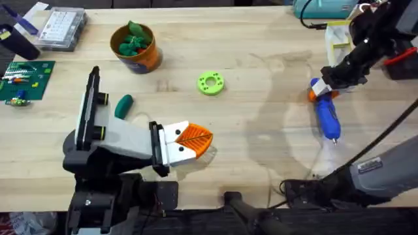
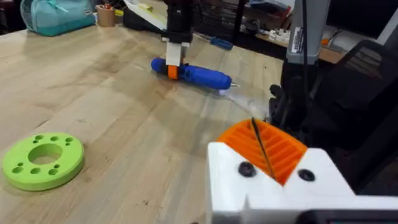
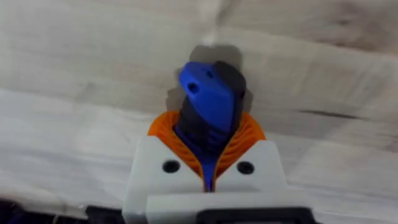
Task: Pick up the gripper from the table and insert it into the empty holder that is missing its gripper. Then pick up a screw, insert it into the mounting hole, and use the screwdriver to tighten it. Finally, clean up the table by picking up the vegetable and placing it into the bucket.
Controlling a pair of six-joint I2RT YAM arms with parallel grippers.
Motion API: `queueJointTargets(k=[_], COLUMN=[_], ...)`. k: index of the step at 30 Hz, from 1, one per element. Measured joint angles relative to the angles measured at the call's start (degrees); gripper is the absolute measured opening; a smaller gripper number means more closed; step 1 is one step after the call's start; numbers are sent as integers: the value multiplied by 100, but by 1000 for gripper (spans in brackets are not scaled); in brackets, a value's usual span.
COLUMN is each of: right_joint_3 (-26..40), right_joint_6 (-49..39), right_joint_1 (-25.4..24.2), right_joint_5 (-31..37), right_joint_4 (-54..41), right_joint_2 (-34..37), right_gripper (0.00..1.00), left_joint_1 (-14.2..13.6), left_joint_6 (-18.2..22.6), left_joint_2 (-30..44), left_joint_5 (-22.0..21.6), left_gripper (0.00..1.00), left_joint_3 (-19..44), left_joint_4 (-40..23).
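The blue screwdriver [image 1: 327,116] lies on the table [image 1: 261,46] at the right, its bit toward the near edge. My right gripper [image 1: 321,90] is shut on its far end. In the right wrist view the orange pads [image 3: 163,132] squeeze the screwdriver [image 3: 208,99] on both sides. My left gripper [image 1: 191,140] hovers at the near left, shut with nothing in it. The dark-green vegetable [image 1: 123,106] rests on the wood left of it. At the far left stands the orange bucket [image 1: 149,59], with green pieces inside. The loose gripper, holder and screw are out of view.
A bright-green ring with holes [image 1: 210,83] lies mid-table, and the same ring [image 2: 42,160] is close by in the left wrist view. A clear parts box [image 1: 62,29] and a green circuit board [image 1: 26,81] sit at the far left. A teal bag [image 1: 323,8] is at the back right.
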Motion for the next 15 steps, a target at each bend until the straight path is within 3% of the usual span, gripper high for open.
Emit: queueJointTargets(k=[7, 15], right_joint_3=[495, 1500], right_joint_6=[78, 98], right_joint_1=[13, 19], right_joint_5=[-439, -1042], right_joint_4=[-534, -942], right_joint_2=[-170, -1196], right_gripper=[28, 28], left_joint_1=[0, -1], left_joint_6=[0, 0], left_joint_2=[0, 0], left_joint_5=[0, 0], left_gripper=[5, 5], left_joint_3=[0, 0], left_joint_4=[0, 0])
